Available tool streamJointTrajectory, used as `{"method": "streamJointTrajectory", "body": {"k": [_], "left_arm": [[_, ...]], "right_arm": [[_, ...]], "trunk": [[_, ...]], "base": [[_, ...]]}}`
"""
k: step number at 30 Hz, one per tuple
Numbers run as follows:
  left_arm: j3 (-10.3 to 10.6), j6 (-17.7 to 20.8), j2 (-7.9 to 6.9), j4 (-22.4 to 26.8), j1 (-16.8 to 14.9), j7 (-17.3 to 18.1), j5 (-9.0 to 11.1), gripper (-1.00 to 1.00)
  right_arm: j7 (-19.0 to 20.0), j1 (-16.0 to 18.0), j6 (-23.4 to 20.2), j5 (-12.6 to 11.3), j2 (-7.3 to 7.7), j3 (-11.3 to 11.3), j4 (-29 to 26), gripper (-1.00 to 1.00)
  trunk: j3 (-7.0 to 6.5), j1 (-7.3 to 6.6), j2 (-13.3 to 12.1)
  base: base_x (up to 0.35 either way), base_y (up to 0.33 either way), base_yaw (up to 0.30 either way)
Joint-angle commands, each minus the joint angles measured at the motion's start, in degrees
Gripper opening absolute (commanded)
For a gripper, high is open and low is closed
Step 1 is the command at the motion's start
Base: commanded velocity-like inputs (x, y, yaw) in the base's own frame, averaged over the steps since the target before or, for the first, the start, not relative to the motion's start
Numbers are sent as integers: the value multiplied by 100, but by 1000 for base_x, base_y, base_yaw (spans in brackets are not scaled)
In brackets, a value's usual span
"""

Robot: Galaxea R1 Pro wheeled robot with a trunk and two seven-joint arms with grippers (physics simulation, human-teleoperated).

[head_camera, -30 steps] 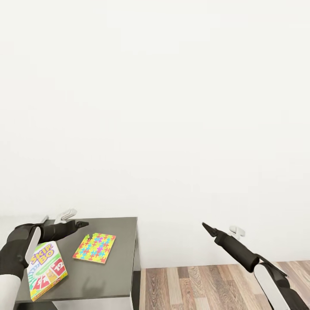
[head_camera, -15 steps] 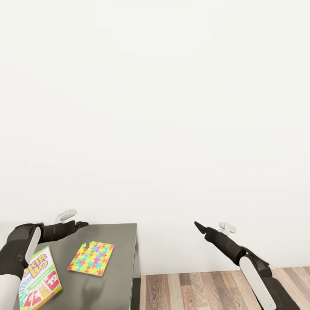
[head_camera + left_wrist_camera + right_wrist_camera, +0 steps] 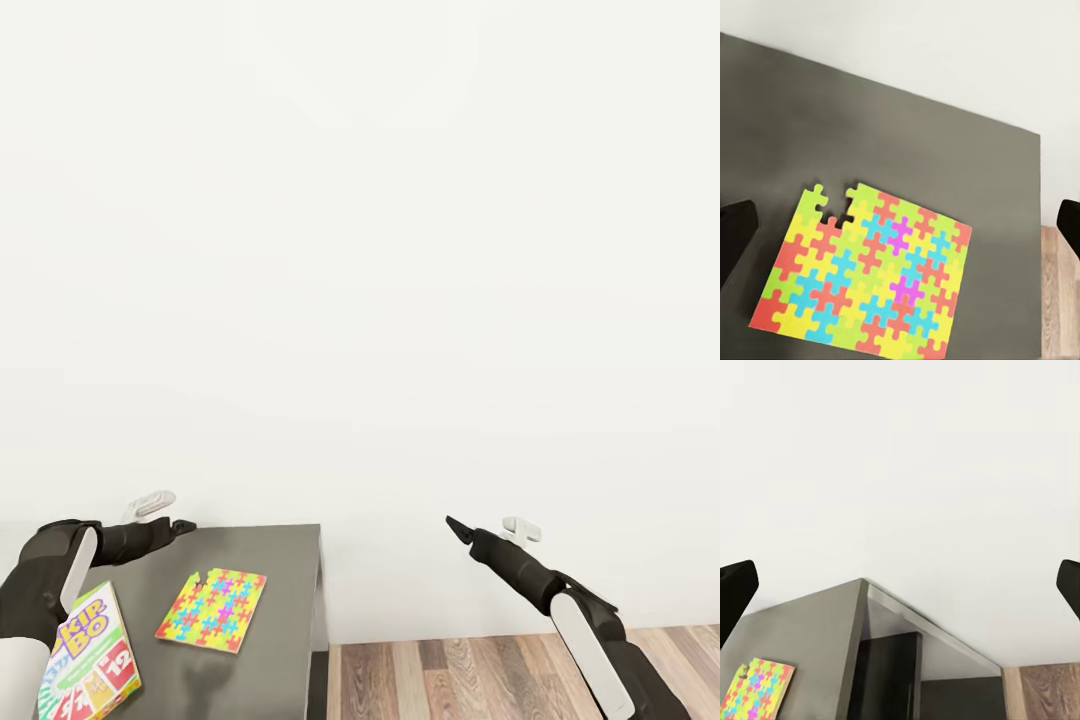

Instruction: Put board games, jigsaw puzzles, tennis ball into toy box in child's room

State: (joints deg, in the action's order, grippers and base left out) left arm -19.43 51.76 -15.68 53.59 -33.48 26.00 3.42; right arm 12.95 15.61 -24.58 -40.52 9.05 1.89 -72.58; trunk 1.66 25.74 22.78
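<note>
Jigsaw puzzle [image 3: 212, 610] lies flat on the dark table [image 3: 270, 560]; Skip-Bo box [image 3: 88, 655] rests beside it. Left gripper [image 3: 178, 524] above the table, fingers apart, empty. Right gripper [image 3: 452, 523] beyond the table's edge, fingers apart, empty.

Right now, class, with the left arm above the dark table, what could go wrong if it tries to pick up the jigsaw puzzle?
1. The jigsaw puzzle lies thin and flat on the dark table, so the open left gripper may scrape the surface or slide it instead of gripping.
2. The Skip-Bo box lies right beside the left arm; a low sweep could knock it.
</note>
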Motion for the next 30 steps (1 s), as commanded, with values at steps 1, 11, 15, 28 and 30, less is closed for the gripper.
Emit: {"method": "streamJointTrajectory", "body": {"k": [1, 11, 15, 28, 30], "left_arm": [[-9, 44, 2, 2, -7, -44, 35, 100], [-6, 32, 6, -129, -9, -283, 24, 100], [-1, 17, 11, -190, -9, -313, 17, 100], [0, -264, -13, -259, -9, -687, 28, 100], [-2, -347, -13, -260, -9, -724, 32, 100]], "right_arm": [[-2, 6, -26, -22, 3, 1, -5, 100], [-11, 12, -61, 50, 0, 4, -3, 100], [-11, 12, -63, 52, 0, 4, -2, 100], [3, 13, -58, 78, -53, 5, -7, 100], [4, 13, -57, 140, -70, 5, -9, 100]], "trunk": [[18, 4, 14], [93, 4, 14], [130, 4, 14], [253, 4, 14], [272, 4, 14]], "base": [[12, 5, 0], [3, 1, 0], [0, 0, 0], [0, 0, 0], [0, 0, 0]]}}
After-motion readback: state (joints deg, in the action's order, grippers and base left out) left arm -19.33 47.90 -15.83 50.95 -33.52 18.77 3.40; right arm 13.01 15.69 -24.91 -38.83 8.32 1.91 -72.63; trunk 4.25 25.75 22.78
